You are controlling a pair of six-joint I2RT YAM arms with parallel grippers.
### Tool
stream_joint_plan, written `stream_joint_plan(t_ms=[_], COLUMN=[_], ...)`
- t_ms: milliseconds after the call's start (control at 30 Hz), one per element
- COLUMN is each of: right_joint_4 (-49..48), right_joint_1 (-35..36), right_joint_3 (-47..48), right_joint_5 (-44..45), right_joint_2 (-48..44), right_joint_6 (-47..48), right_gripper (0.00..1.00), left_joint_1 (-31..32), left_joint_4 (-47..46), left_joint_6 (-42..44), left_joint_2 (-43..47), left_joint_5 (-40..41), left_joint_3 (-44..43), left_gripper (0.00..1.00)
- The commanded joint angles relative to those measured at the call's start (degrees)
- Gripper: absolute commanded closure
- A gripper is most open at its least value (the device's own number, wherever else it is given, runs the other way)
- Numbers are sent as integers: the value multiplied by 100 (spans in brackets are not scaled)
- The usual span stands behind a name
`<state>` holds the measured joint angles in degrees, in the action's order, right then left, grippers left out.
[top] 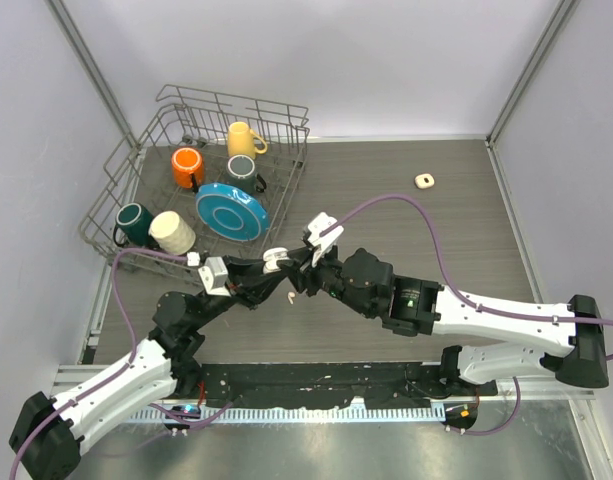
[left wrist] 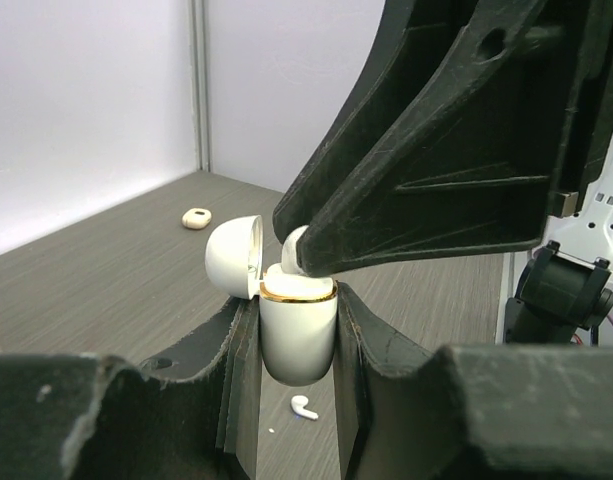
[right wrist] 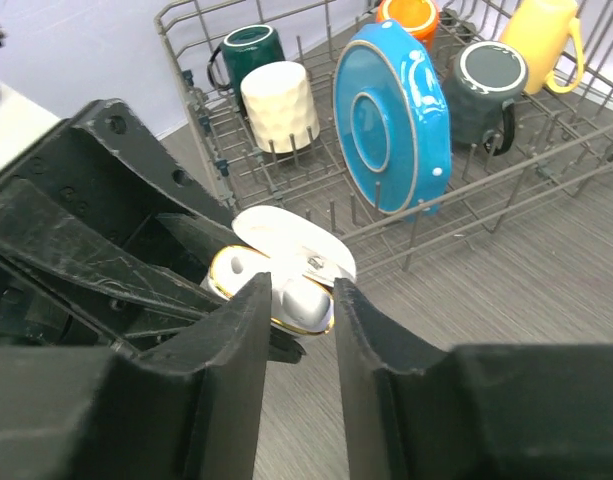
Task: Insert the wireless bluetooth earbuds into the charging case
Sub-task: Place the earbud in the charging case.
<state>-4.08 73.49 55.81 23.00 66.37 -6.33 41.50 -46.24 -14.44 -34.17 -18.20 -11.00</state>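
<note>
My left gripper is shut on a white charging case with a gold rim, holding it upright above the table with its lid swung open. My right gripper is letting go of a white earbud at the case's mouth, its head partly inside one slot. The other slot looks empty. A second earbud lies on the table below the case; it also shows in the top view. In the top view both grippers meet at the case.
A wire dish rack stands at the back left with mugs and a blue plate. A small beige object lies on the table at the back right; it also shows in the left wrist view.
</note>
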Motion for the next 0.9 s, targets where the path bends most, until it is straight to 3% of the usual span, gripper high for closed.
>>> stream_joint_plan(t_ms=[0,33,133,233,433,633,700,867], right_joint_4=[144,144,118,144,653,865,873,619], right_joint_1=[104,95,95,16,-554,-1722,-1882,-2067], right_joint_3=[342,377,509,632,879,730,677,475], right_joint_5=[-490,-507,-342,-209,-445,-2228,-3017,-3890], right_joint_2=[17,-36,-167,-273,-502,-520,-441,-326], right_joint_6=[-412,-491,-781,-1063,-1904,-2935,-3242,-3926], right_gripper=[53,40,23,18,15,15,15,15], left_joint_1=[-1,-1,-1,-10,-10,-10,-10,-1], left_joint_4=[-412,-412,-404,-395,-351,-351,-359,-368], left_joint_6=[152,152,143,134,117,81,81,81], left_joint_2=[7,-10,7,51,113,218,253,262], left_joint_5=[-79,-79,-79,-61,-44,-35,-35,-17], left_joint_3=[-288,-279,-262,-262,-262,-271,-271,-288], left_gripper=[100,100,100,100,100,100,100,100])
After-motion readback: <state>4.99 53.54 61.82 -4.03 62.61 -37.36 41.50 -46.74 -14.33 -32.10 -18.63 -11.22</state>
